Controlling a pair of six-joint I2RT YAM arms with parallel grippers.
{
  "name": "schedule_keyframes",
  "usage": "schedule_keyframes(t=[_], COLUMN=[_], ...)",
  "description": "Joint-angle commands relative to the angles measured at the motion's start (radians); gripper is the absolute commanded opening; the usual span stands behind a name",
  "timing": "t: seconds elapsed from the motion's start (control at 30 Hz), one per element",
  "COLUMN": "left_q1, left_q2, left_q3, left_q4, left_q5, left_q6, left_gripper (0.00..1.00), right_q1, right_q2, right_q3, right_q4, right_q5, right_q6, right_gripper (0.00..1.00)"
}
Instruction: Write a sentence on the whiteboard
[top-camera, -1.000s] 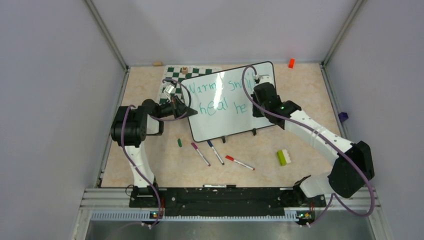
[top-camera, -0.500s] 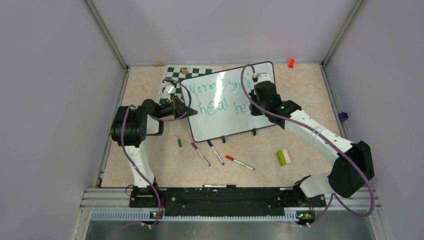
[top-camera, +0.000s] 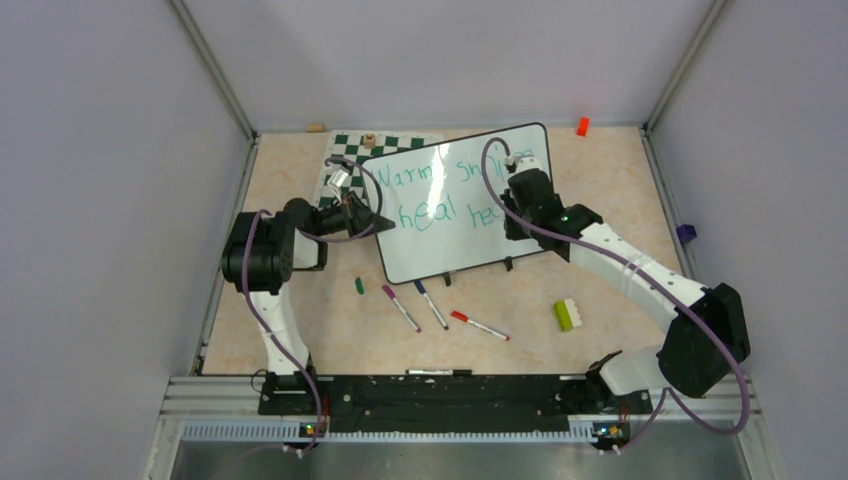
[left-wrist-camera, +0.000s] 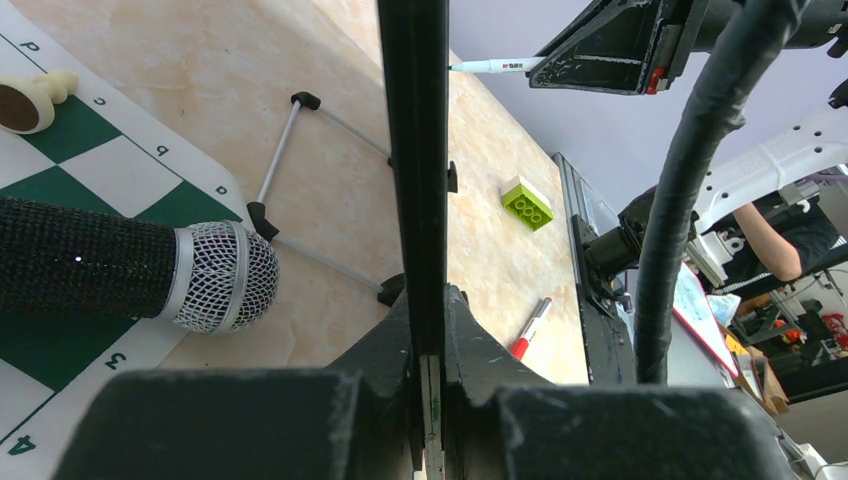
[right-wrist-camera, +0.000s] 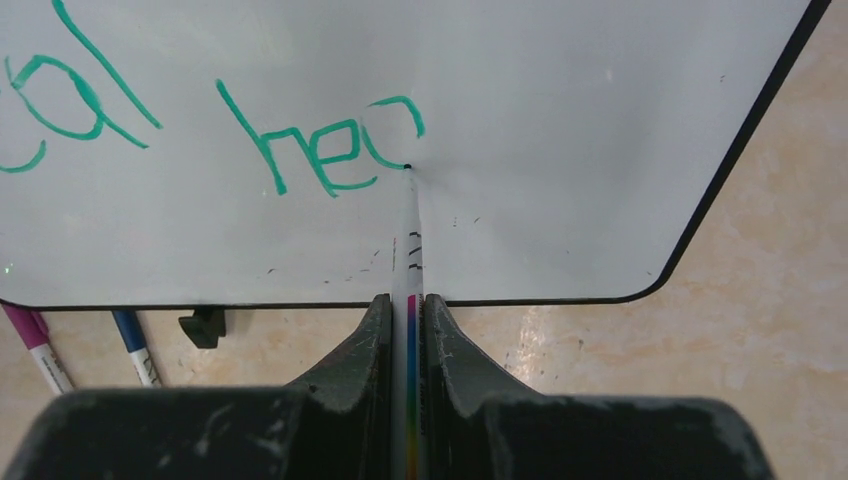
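The whiteboard (top-camera: 440, 252) stands tilted on the table, propped on thin legs. My left gripper (top-camera: 383, 222) is shut on its left edge; in the left wrist view the board's rim (left-wrist-camera: 412, 150) runs edge-on between the jaws of the left gripper (left-wrist-camera: 428, 335). The teal sentence (top-camera: 432, 195) reads "Warm smi…" above "heal he…", partly hidden by my right arm. My right gripper (right-wrist-camera: 408, 312) is shut on a white marker (right-wrist-camera: 411, 250). The marker's tip touches the board at the end of a part-drawn letter after "he" (right-wrist-camera: 320, 150).
A green-and-white chess mat (top-camera: 345, 150) with a microphone (left-wrist-camera: 130, 275) and a pawn (left-wrist-camera: 30, 100) lies behind the board. Purple (top-camera: 400, 307), blue (top-camera: 431, 304) and red (top-camera: 478, 325) markers, a green cap (top-camera: 359, 285) and a green brick (top-camera: 566, 315) lie in front.
The right gripper has shifted slightly with the marker, and a curved stroke has appeared after "he" on the second line. The left gripper has not moved.
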Motion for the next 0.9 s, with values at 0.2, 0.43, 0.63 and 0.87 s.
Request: schedule_keyframes(t=[0.2,0.43,0.63,0.87], left_q1=[0.009,0.009,0.009,0.009], left_q2=[-0.003,-0.002,-0.002,-0.003], left_q3=[0.014,0.016,0.015,0.015], left_q4=[0.104,0.104,0.104,0.104], left_q5=[-0.025,-0.026,-0.025,-0.025], left_q6=[0.057,0.057,0.057,0.056], left_gripper=[0.00,0.00,0.00,0.00], right_q1=[-0.017,-0.021,-0.021,-0.021], right_q2=[0.031,0.046,0.022,-0.019], right_q3=[0.108,0.127,0.086,0.007], right_q4=[0.009,0.013,-0.002,-0.015], right_q5=[0.088,0.076,0.069,0.085], right_q6=[-0.014,-0.014,-0.012,-0.001], right_gripper=[0.00,0.00,0.00,0.00])
